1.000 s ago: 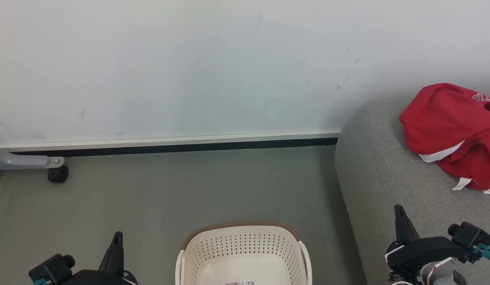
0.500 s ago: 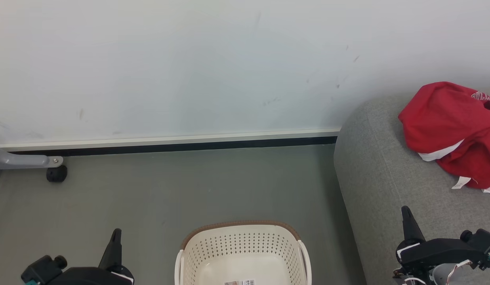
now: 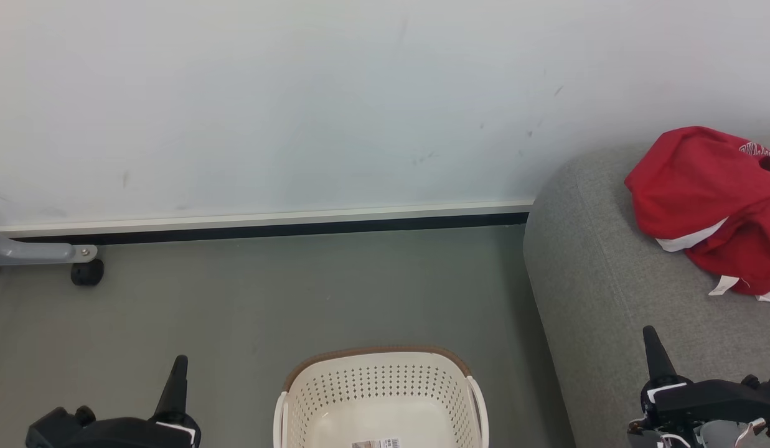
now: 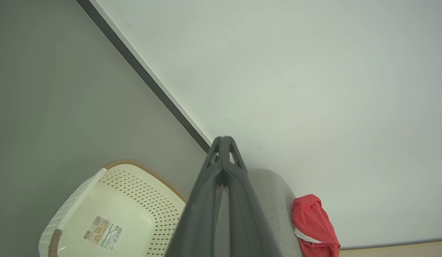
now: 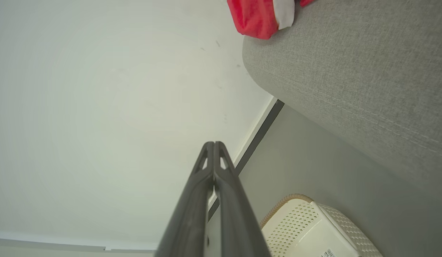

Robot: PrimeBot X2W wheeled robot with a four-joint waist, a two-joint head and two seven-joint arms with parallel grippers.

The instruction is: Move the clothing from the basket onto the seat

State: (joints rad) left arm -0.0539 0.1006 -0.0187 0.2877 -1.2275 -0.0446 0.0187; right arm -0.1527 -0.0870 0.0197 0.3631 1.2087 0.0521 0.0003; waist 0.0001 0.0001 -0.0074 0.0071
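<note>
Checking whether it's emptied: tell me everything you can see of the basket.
The basket is cream-white perforated plastic, a rounded rectangle with a brown woven-look rim and white side handles. It stands upright on the grey floor, beside the sofa without touching it. Its bare bottom carries a barcode label.

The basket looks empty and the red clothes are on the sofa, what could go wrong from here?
The clothing lies bunched near the sofa's rounded corner by the wall; it might slide off. The right hand, shut, hangs close to the sofa's edge and could brush its fabric when moving. The basket stands between the left hand and the right; either might knock it.
</note>
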